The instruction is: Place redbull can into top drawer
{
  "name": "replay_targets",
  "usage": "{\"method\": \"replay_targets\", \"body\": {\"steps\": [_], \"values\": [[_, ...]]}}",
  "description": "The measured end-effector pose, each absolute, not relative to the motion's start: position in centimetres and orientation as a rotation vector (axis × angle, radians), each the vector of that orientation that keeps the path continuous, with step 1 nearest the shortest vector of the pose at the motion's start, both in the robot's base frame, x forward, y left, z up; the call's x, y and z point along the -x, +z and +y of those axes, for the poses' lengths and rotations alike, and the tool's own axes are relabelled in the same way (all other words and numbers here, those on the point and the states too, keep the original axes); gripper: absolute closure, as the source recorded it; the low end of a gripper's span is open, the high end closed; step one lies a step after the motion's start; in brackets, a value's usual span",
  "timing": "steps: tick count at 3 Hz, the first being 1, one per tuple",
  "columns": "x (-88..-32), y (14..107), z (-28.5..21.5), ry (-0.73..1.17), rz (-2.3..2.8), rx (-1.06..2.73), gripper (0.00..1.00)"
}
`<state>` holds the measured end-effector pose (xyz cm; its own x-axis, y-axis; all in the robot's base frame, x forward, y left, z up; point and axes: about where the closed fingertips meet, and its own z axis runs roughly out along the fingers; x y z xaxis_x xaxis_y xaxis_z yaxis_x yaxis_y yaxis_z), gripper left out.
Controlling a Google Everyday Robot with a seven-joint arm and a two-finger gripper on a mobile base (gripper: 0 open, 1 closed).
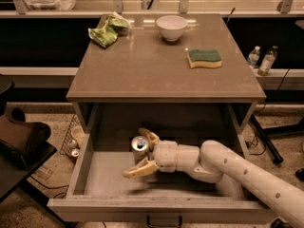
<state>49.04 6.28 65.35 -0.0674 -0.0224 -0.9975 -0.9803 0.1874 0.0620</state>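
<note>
The redbull can (139, 147) stands upright on the floor of the open top drawer (104, 177), left of its middle, with its silver top showing. My gripper (143, 153) reaches into the drawer from the right. It is open, with one finger (149, 136) behind the can and the other (139, 169) in front of it, spread wide, with a gap between the front finger and the can. The drawer's dark handle (164, 221) shows at the bottom edge.
On the tabletop (156, 75) above the drawer are a white bowl (171, 26), a green-and-yellow sponge (204, 58) and a green crumpled bag (108, 30). Two bottles (261, 61) stand at the right. Small cans (73, 148) lie on the floor to the left, by a black chair (19, 144).
</note>
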Motion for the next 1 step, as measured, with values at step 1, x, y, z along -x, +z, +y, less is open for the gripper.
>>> {"method": "replay_targets", "body": {"steps": [1], "values": [[-49.04,65.35,6.29,1.102,1.361,1.058,0.0]]}}
